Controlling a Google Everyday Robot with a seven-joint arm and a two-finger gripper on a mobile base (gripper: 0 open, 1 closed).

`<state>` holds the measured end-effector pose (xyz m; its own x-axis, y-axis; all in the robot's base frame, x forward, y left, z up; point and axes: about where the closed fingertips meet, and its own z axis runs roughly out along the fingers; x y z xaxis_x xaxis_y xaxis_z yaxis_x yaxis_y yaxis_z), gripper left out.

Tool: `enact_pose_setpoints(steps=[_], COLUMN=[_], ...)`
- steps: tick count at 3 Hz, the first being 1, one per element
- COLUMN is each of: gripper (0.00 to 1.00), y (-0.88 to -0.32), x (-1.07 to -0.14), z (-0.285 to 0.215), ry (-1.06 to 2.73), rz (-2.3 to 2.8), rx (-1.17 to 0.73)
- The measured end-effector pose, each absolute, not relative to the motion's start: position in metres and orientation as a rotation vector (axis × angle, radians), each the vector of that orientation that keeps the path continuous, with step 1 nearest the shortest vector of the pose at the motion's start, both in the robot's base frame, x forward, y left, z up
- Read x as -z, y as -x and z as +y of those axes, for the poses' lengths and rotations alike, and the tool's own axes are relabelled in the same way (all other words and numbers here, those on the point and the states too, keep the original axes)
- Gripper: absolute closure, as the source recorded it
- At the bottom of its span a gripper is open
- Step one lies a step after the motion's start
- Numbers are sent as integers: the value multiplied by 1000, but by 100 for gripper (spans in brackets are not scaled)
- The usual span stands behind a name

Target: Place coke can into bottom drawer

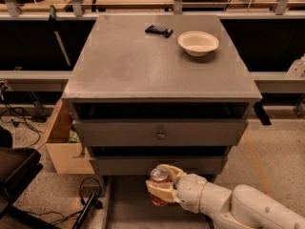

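The coke can, red with a silver top, stands upright in my gripper at the bottom of the view. The cream fingers are closed around its sides. The can hangs over the pulled-out bottom drawer, a flat grey tray reaching toward the camera below the cabinet front. My white arm comes in from the lower right.
The grey cabinet top holds a white bowl and a small black object. The middle drawer with its round knob is closed. A cardboard box sits left of the cabinet, a black chair and cables at lower left.
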<state>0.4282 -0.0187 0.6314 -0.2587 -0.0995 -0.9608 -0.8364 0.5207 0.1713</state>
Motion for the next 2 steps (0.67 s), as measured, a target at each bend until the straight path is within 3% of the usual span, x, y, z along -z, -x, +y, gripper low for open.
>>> enact_pose_setpoints(steps=[2], gripper=[100], y=[-444], x=[-565], z=[-23], ry=[743], rz=[1735], rx=[-938])
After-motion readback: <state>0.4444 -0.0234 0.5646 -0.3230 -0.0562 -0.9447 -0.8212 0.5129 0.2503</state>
